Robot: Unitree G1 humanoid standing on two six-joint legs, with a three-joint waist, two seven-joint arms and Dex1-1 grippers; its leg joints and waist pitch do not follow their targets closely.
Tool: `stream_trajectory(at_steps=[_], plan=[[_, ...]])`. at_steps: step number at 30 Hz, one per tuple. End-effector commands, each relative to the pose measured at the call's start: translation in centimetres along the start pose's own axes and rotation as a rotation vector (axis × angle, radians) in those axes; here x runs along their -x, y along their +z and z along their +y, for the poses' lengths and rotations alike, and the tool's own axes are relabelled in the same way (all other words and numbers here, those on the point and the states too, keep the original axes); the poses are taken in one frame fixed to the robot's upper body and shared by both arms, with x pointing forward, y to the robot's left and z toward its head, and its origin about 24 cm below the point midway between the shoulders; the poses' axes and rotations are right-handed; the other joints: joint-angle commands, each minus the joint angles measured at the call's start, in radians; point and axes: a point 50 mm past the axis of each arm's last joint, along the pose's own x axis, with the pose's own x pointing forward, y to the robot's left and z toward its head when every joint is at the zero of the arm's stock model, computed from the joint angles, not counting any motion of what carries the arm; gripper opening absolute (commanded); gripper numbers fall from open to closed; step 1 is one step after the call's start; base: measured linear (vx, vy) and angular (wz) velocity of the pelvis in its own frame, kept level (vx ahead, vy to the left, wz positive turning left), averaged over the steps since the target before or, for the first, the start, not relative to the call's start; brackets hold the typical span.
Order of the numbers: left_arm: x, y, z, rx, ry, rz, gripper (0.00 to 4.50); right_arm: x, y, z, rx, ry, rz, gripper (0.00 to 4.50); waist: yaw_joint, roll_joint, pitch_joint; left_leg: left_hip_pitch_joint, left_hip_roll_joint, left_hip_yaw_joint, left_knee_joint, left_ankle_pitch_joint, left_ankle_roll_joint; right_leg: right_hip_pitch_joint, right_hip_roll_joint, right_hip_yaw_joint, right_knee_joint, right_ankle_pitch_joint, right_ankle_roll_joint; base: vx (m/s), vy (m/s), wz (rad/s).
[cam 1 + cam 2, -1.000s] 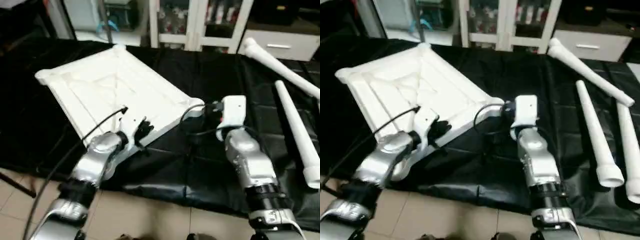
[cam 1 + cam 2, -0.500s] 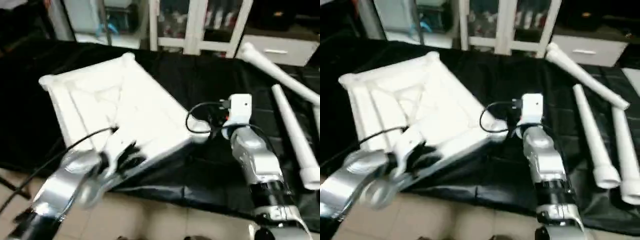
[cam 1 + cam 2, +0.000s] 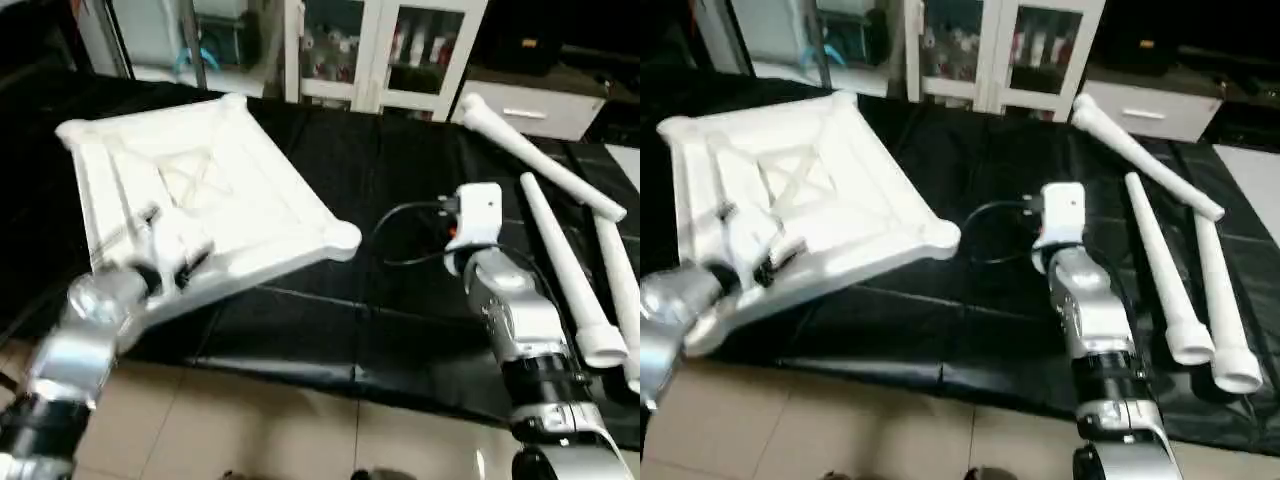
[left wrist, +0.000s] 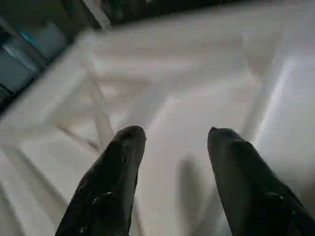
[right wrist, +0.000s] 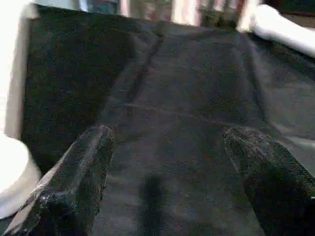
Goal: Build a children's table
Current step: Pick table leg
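On the black cloth [image 3: 1000,320]: one tabletop [image 3: 790,190], three legs [image 3: 1160,275].

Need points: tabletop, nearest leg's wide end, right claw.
tabletop [image 3: 250,190]: left eye view, on the ribbed underside near its middle.
leg [image 3: 604,343]: left eye view, on its flared wide end at the near table edge.
right claw [image 5: 167,147]: right wrist view, midway between the two black fingertips.

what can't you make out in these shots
- Left gripper: the left wrist view shows its fingers apart over the tabletop; in the head views it is motion-blurred, so contact cannot be judged.
- Tabletop's near corner: in the left eye view, hidden behind the left forearm.
- Legs: three are visible; the fourth cannot be found. The rightmost is cut by the left eye view's edge.
- Right gripper: in the head views, hidden behind its own wrist.
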Motion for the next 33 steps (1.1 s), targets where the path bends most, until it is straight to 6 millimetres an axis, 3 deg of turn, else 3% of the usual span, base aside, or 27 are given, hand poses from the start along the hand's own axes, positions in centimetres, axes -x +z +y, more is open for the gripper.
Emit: stream_trajectory(at_steps=[1, 2, 4, 5, 6, 7, 9, 10, 13, 14, 15, 16, 17, 19, 20, 22, 23, 24, 26, 29, 32, 33], plan=[[0.1, 0.8, -0.9, 0.027, -0.097, -0.058, 2.47, 0.5, 1.1, -0.3, 0.010, 0.045, -0.037, 3.94, 0.010, 0.014, -0.056, 0.022, 0.059, -0.038, -0.091, -0.405, -0.046, 0.031, -0.056, 0.046, -0.071, -0.360, -0.146, 0.000, 0.000, 0.00], [0.2, 1.1, -1.1, 0.040, -0.131, -0.081, 2.47, 0.7, 1.2, -0.3, 0.011, 0.060, -0.043, 3.94, 0.015, 0.031, -0.057, 0.023, 0.060, -0.036, -0.091, -0.385, -0.048, 0.030, -0.055, 0.048, -0.064, -0.316, -0.161, 0.000, 0.000, 0.00], [0.8, 1.8, -1.9, 0.123, -0.250, -0.118, 2.47, 1.4, 1.7, -0.4, 0.011, 0.115, -0.058, 3.94, 0.020, 0.036, -0.058, 0.021, 0.061, -0.034, -0.091, -0.364, -0.050, 0.035, -0.054, 0.049, -0.061, -0.262, -0.172, 0.000, 0.000, 0.00], [1.3, 2.1, -2.1, 0.170, -0.303, -0.122, 2.47, 1.8, 2.0, -0.6, 0.007, 0.135, -0.065, 3.94, 0.026, 0.028, -0.062, 0.022, 0.061, -0.029, -0.089, -0.330, -0.043, 0.037, -0.051, 0.049, -0.054, -0.204, -0.189, 0.000, 0.000, 0.00], [1.7, 2.4, -2.4, 0.203, -0.357, -0.126, 2.47, 2.1, 2.2, -0.8, 0.011, 0.150, -0.067, 3.94, 0.032, 0.027, -0.065, 0.025, 0.058, -0.024, -0.083, -0.283, -0.031, 0.039, -0.050, 0.050, -0.047, -0.150, -0.210, 0.057, -0.007, 0.03], [2.2, 2.7, -2.6, 0.234, -0.413, -0.137, 2.47, 2.5, 2.2, -0.9, 0.021, 0.174, -0.066, 3.94, 0.035, 0.027, -0.065, 0.019, 0.057, -0.022, -0.081, -0.236, -0.019, 0.046, -0.050, 0.051, -0.039, -0.105, -0.230, 0.057, -0.007, 0.03], [2.5, 3.8, -3.6, 0.285, -0.507, -0.181, 2.47, 3.6, 2.1, -1.1, 0.033, 0.231, -0.035, 3.94, 0.042, 0.025, -0.063, 0.018, 0.056, -0.018, -0.078, -0.199, 0.001, 0.049, -0.047, 0.050, -0.037, -0.075, -0.243, 0.027, -0.010, 0.02], [2.4, 4.1, -3.9, 0.301, -0.519, -0.203, 2.47, 3.9, 2.0, -1.2, 0.034, 0.243, -0.021, 3.94, 0.048, 0.025, -0.063, 0.019, 0.058, -0.018, -0.078, -0.192, 0.007, 0.051, -0.050, 0.050, -0.038, -0.076, -0.244, 0.000, 0.000, 0.00], [1.2, 5.2, -4.1, 0.366, -0.433, -0.266, 2.51, 4.1, 1.6, -2.3, 0.077, 0.156, 0.065, 4.10, 0.049, 0.025, -0.053, 0.017, 0.057, -0.019, -0.080, -0.249, -0.008, 0.049, -0.048, 0.051, -0.055, -0.228, -0.222, 0.000, 0.000, 0.00], [-0.6, 5.9, -4.2, 0.427, -0.285, -0.277, 2.66, 3.9, 1.7, -4.1, 0.063, -0.023, 0.140, 4.27, 0.044, 0.037, -0.044, 0.032, 0.057, -0.017, -0.081, -0.303, -0.035, 0.035, -0.038, 0.050, -0.070, -0.304, -0.205, 0.000, 0.000, 0.00], [-1.3, 6.1, -4.4, 0.453, -0.244, -0.267, 2.75, 3.8, 1.9, -5.0, 0.036, -0.100, 0.160, 4.27, 0.042, 0.030, -0.046, 0.038, 0.053, -0.015, -0.076, -0.329, -0.043, 0.032, -0.038, 0.049, -0.075, -0.344, -0.195, -0.053, -0.005, 0.11], [-1.7, 6.2, -4.6, 0.480, -0.204, -0.263, 2.81, 3.8, 2.1, -5.7, 0.028, -0.160, 0.174, 4.27, 0.045, 0.041, -0.050, 0.044, 0.051, -0.018, -0.071, -0.342, -0.055, 0.032, -0.043, 0.049, -0.074, -0.372, -0.184, -0.053, -0.005, 0.11], [-1.7, 6.2, -4.6, 0.480, -0.204, -0.263, 2.82, 3.8, 2.1, -5.7, 0.028, -0.160, 0.174, 4.33, 0.040, 0.028, -0.049, 0.028, 0.048, -0.023, -0.075, -0.333, -0.053, 0.044, -0.045, 0.047, -0.075, -0.409, -0.154, -0.057, 0.006, 0.05], [-1.7, 6.9, -5.6, 0.497, -0.248, -0.281, 3.17, 4.3, 1.9, -7.6, 0.103, -0.249, 0.234, 4.50, 0.038, 0.028, -0.051, 0.018, 0.046, -0.027, -0.075, -0.303, -0.039, 0.047, -0.048, 0.044, -0.082, -0.460, -0.098, 0.000, 0.000, 0.00], [-1.6, 7.2, -6.0, 0.492, -0.268, -0.291, 3.17, 4.4, 1.7, -8.3, 0.112, -0.278, 0.256, 4.50, 0.037, 0.029, -0.056, 0.017, 0.047, -0.027, -0.072, -0.279, -0.035, 0.047, -0.048, 0.044, -0.080, -0.435, -0.094, 0.000, 0.000, 0.00], [-1.5, 7.3, -6.6, 0.509, -0.279, -0.292, 3.35, 4.9, 1.5, -10.1, 0.140, -0.355, 0.303, 4.50, 0.034, 0.028, -0.056, 0.015, 0.046, -0.025, -0.070, -0.263, -0.028, 0.045, -0.045, 0.044, -0.079, -0.405, -0.104, 0.000, 0.000, 0.00], [-1.6, 7.2, -6.8, 0.511, -0.270, -0.289, 3.46, 5.0, 1.5, -10.8, 0.145, -0.385, 0.312, 4.50, 0.025, 0.051, -0.055, 0.015, 0.044, -0.022, -0.068, -0.270, -0.032, 0.043, -0.039, 0.042, -0.084, -0.366, -0.116, 0.000, 0.000, 0.00], [-1.9, 6.6, -6.9, 0.522, -0.166, -0.255, 3.57, 5.2, 2.6, -11.3, 0.109, -0.392, 0.261, 4.50, 0.023, 0.043, -0.062, 0.004, 0.044, -0.024, -0.063, -0.234, -0.010, 0.057, -0.041, 0.042, -0.070, -0.285, -0.146, 0.000, 0.000, 0.00], [-2.1, 5.4, -6.8, 0.634, -0.033, -0.195, 3.57, 5.3, 3.3, -10.5, 0.080, -0.369, 0.213, 4.50, 0.020, 0.039, -0.065, 0.000, 0.044, -0.020, -0.056, -0.188, 0.025, 0.063, -0.042, 0.043, -0.066, -0.233, -0.170, 0.000, 0.000, 0.00], [-1.8, 4.9, -6.4, 0.645, 0.069, -0.204, 3.57, 5.4, 2.4, -9.7, 0.155, -0.341, 0.242, 4.50, 0.023, 0.049, -0.068, -0.006, 0.046, -0.021, -0.051, -0.136, 0.071, 0.062, -0.044, 0.040, -0.068, -0.242, -0.179, 0.000, 0.000, 0.00], [-1.4, 4.8, -6.6, 0.609, 0.092, -0.200, 3.57, 5.6, 1.3, -9.7, 0.141, -0.336, 0.287, 4.50, 0.025, 0.047, -0.064, 0.001, 0.048, -0.017, -0.050, -0.163, 0.067, 0.055, -0.039, 0.038, -0.076, -0.294, -0.173, 0.000, 0.000, 0.00], [-1.3, 4.7, -6.8, 0.601, 0.091, -0.188, 3.57, 5.6, 1.2, -9.8, 0.132, -0.336, 0.292, 4.50, 0.025, 0.049, -0.065, 0.008, 0.054, -0.022, -0.054, -0.174, 0.049, 0.051, -0.030, 0.032, -0.075, -0.307, -0.166, 0.000, 0.000, 0.00]])
